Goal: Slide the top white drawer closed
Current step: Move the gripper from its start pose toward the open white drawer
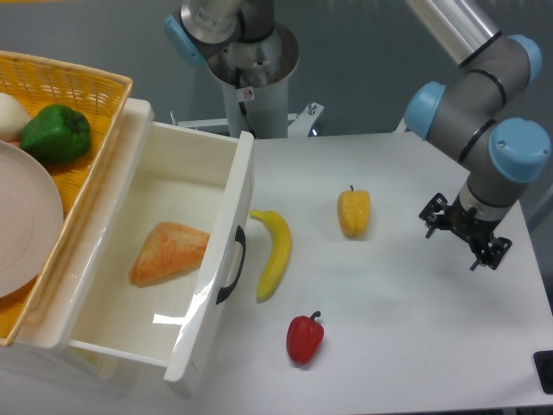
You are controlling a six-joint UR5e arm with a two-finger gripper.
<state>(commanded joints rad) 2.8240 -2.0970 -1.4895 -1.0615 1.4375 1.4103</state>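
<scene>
Top white drawer stands pulled out at nine o'clock; gripper, fingers apart (holding nothing), hovers at three o'clock. Best approach: press squarely beside the handle.

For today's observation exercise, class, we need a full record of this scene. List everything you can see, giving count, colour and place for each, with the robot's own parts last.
top white drawer: one, glossy white with a black handle, pulled open at the left.
bread piece: one, orange-brown, inside the drawer.
wicker basket: one, yellow, above the drawer at far left.
green pepper: one, green, in the basket.
plate: one, white, in the basket.
round white item: one, white, in the basket, cut off by the frame edge.
banana: one, yellow, on the table beside the drawer front.
yellow pepper: one, yellow, mid-table.
red pepper: one, red, near the table's front.
table: one, white.
arm: one, grey with blue caps, at right.
gripper: one, black, above the table's right side, holding nothing.
</scene>
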